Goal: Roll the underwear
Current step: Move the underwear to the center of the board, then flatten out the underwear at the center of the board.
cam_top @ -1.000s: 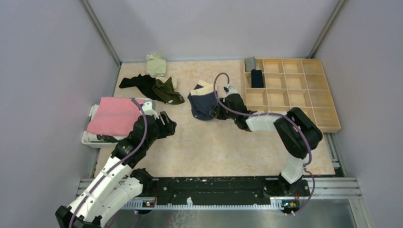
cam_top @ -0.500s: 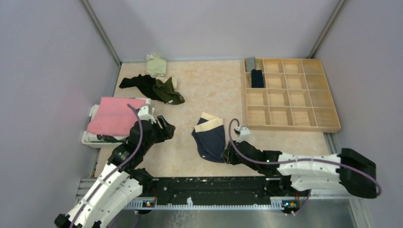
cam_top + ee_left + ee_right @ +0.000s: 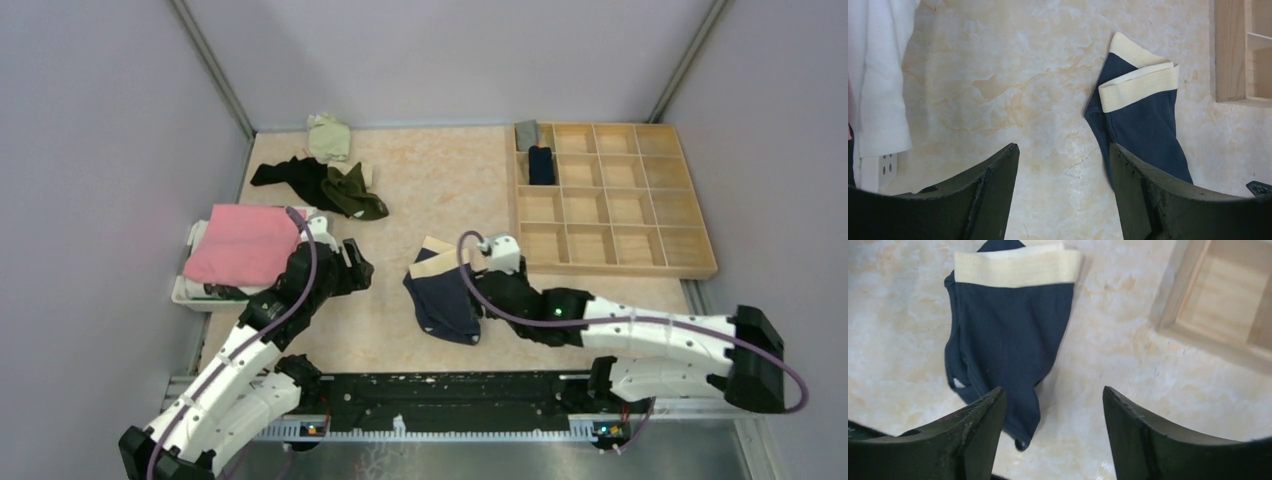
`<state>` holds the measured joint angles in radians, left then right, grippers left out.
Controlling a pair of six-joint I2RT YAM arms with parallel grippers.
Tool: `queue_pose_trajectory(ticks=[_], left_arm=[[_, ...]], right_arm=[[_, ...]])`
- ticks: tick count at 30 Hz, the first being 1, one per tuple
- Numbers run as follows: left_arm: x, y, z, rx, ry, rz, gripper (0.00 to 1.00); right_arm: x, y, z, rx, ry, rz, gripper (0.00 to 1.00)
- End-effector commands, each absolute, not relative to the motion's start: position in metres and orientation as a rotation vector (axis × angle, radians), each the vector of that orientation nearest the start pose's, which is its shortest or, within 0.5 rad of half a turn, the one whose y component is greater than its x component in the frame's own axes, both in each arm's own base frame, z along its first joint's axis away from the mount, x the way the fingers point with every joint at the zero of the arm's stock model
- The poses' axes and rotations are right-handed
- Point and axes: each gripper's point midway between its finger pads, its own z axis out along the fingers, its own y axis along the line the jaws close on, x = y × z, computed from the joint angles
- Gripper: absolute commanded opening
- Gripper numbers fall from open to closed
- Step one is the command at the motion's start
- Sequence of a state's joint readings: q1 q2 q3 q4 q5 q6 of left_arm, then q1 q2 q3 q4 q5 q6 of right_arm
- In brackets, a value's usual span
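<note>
Navy underwear with a beige waistband lies flat and lengthwise on the table's middle, its waistband at the far end. My right gripper hovers open just right of its near end, with nothing between the fingers. Left of the garment my left gripper is open and empty over bare table. More underwear sits at the back left: a dark piece, an olive green one and a pale green one.
A wooden compartment tray stands at the right, with a grey roll and a navy roll in its far-left cells. A folded pink cloth rests on a white basket at the left edge.
My right gripper pulled the navy underwear toward the near edge, let it go and opened. It now hovers beside the garment. The left arm barely moved.
</note>
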<state>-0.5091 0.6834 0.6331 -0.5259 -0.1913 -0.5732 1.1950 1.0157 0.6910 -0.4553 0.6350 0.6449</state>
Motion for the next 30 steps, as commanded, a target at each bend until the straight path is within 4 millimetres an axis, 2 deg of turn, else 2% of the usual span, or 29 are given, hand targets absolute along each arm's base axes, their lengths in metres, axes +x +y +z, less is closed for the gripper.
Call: queue_pose_trajectory(ticks=[1, 2, 5, 7, 10, 14, 16, 22, 25, 26, 28, 30], left_arm=[[0.241, -0.12, 0.185, -0.139, 2.104, -0.432, 0.74], [0.242, -0.119, 0.183, -0.136, 2.116, -0.422, 0.74], [0.247, -0.117, 0.178, -0.135, 2.138, -0.382, 0.74], [0.251, -0.112, 0.176, -0.157, 2.154, -0.341, 0.75], [0.256, -0.102, 0.162, -0.209, 2.219, -0.3, 0.76], [0.259, -0.089, 0.131, -0.276, 2.334, -0.333, 0.77], [0.26, -0.081, 0.128, -0.296, 2.353, -0.34, 0.77], [0.264, -0.076, 0.15, -0.224, 2.265, -0.328, 0.78], [0.264, -0.078, 0.156, -0.211, 2.24, -0.344, 0.79], [0.264, -0.078, 0.157, -0.213, 2.231, -0.348, 0.79], [0.262, -0.083, 0.158, -0.198, 2.229, -0.384, 0.79], [0.262, -0.083, 0.159, -0.195, 2.225, -0.388, 0.79]], right_arm=[[0.201, 0.233, 0.137, -0.524, 2.136, 0.047, 0.78], [0.209, 0.237, 0.134, -0.543, 2.139, 0.044, 0.81], [0.224, 0.26, 0.126, -0.604, 2.198, 0.204, 0.81], [0.228, 0.279, 0.137, -0.585, 2.187, 0.322, 0.77], [0.228, 0.311, 0.152, -0.552, 2.18, 0.484, 0.69], [0.232, 0.345, 0.142, -0.5, 2.269, 0.563, 0.63], [0.237, 0.359, 0.132, -0.473, 2.298, 0.577, 0.63], [0.262, 0.39, 0.102, -0.447, 2.342, 0.509, 0.61], [0.273, 0.406, 0.093, -0.453, 2.358, 0.474, 0.6], [0.276, 0.409, 0.086, -0.456, 2.37, 0.452, 0.59], [0.281, 0.415, 0.085, -0.454, 2.371, 0.417, 0.58], [0.286, 0.411, 0.081, -0.442, 2.37, 0.353, 0.56]])
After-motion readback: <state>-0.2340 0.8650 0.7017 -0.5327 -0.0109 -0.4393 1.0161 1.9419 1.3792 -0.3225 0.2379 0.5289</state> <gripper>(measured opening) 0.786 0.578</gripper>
